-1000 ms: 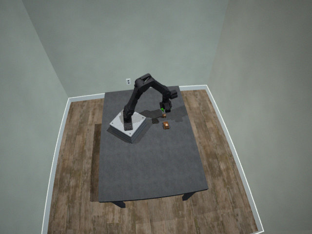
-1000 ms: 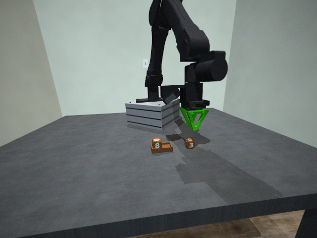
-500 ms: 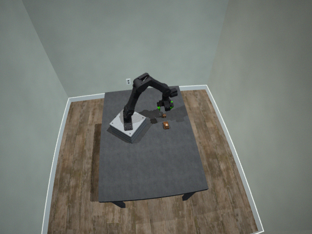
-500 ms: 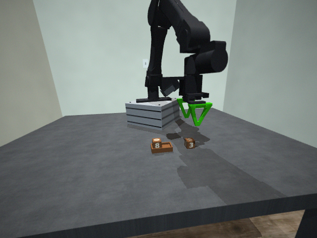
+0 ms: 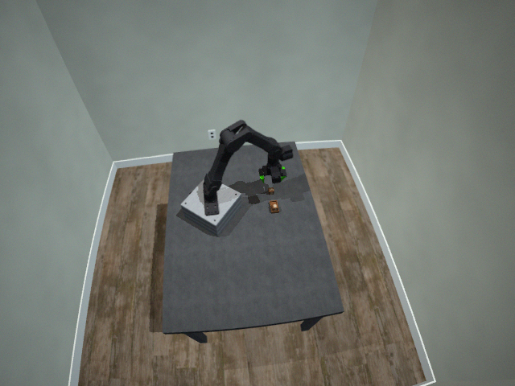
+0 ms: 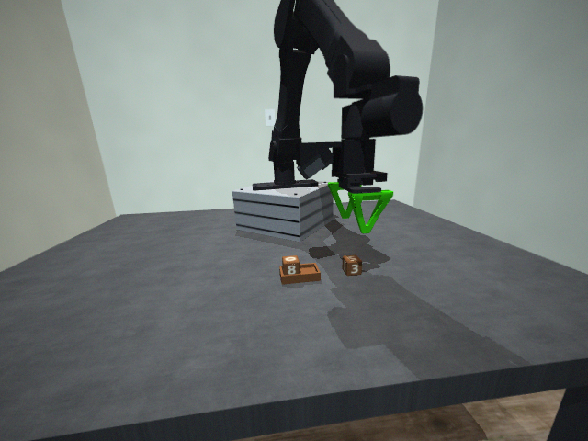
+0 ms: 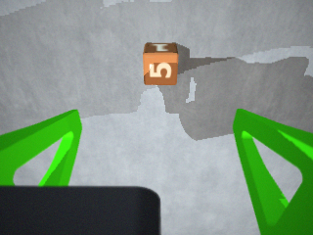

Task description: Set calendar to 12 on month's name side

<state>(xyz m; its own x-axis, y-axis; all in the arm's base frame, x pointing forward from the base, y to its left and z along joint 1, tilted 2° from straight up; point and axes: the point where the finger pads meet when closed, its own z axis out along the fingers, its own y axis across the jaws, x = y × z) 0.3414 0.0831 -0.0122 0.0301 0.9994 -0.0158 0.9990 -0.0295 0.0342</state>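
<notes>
My gripper (image 5: 273, 177) (image 6: 356, 224) (image 7: 156, 117) is open and empty, above the table. A loose brown cube (image 5: 270, 190) (image 6: 352, 265) (image 7: 160, 69) stands on the table, ahead of the fingers in the wrist view. Its top shows a 5, lying sideways in the wrist view; one side shows a 1, and the side facing the exterior camera a 3. The brown tray (image 5: 274, 211) (image 6: 306, 277) lies flat beside it. Another cube (image 6: 290, 265) stands in the tray's left end in the exterior view, with 8 facing that camera and 0 on top. No month's name is readable.
The arm stands on a grey-white block (image 5: 228, 198) (image 6: 265, 213) on the dark table (image 5: 249, 274) (image 6: 189, 332). The tray's right part, in the exterior view, holds no cube. The arm's shadow falls around the loose cube.
</notes>
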